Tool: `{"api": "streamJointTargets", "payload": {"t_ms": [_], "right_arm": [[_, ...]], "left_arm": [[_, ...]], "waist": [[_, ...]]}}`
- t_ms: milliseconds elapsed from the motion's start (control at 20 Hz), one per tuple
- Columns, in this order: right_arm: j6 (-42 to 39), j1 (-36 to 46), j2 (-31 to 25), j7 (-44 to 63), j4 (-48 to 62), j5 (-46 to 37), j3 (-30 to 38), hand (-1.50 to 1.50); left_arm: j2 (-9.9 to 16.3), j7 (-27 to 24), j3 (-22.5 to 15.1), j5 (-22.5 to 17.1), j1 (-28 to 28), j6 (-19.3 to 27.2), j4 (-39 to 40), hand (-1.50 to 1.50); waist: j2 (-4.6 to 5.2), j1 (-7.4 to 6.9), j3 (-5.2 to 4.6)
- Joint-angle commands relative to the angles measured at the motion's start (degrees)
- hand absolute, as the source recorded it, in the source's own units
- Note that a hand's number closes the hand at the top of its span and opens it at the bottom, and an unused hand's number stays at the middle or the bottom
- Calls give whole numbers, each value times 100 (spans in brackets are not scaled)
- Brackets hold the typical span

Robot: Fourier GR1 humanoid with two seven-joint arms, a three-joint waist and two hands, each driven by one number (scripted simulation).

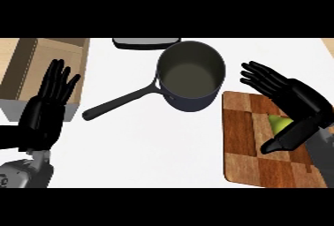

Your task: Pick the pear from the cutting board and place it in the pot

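Note:
A green pear [279,123] lies on the wooden cutting board [244,145] at the right, mostly hidden by my right hand [301,100]. That hand hovers over the pear with fingers spread toward the far left and the thumb reaching down beside the fruit; it is open and not closed round it. A dark pot [191,75] with a long black handle [120,103] stands left of the board, its inside bare. My left hand [44,115] rests open at the left edge, fingers up.
A wooden box [40,66] stands at the far left behind my left hand. A dark tray-like object [145,43] lies at the far edge behind the pot. White counter [157,145] spreads between the pot and the near edge.

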State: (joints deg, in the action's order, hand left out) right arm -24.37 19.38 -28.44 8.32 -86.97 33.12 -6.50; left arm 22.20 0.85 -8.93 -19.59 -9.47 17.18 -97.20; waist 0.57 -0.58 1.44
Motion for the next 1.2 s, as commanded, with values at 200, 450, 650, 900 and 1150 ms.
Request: {"api": "streamJointTargets", "payload": {"t_ms": [200, 450, 650, 900, 1150], "right_arm": [[-2509, 159, -1528, -1448, 1381, -187, 947, -150], [-3408, 887, -2403, -1702, 1904, -1038, 999, -150], [-4076, 1364, -2816, -1906, 2155, -1524, 804, -150], [-4273, 1688, -2923, -1885, 2253, -2176, 197, -150], [-4425, 2060, -2912, -1857, 2628, -2574, -288, -150]], "left_arm": [[-115, 982, -456, -79, -38, 11, 240, 0], [-276, 1260, -722, 80, -235, 142, 263, 0], [-423, 1143, -832, 180, -273, 142, 410, 0], [-474, 1166, -835, 242, -410, 128, 594, 0], [-458, 1290, -901, 267, -178, 157, 297, 0]], "waist": [[73, -50, -102], [79, -208, -111], [89, -254, -120], [120, -312, -123], [72, -363, -126]]}}
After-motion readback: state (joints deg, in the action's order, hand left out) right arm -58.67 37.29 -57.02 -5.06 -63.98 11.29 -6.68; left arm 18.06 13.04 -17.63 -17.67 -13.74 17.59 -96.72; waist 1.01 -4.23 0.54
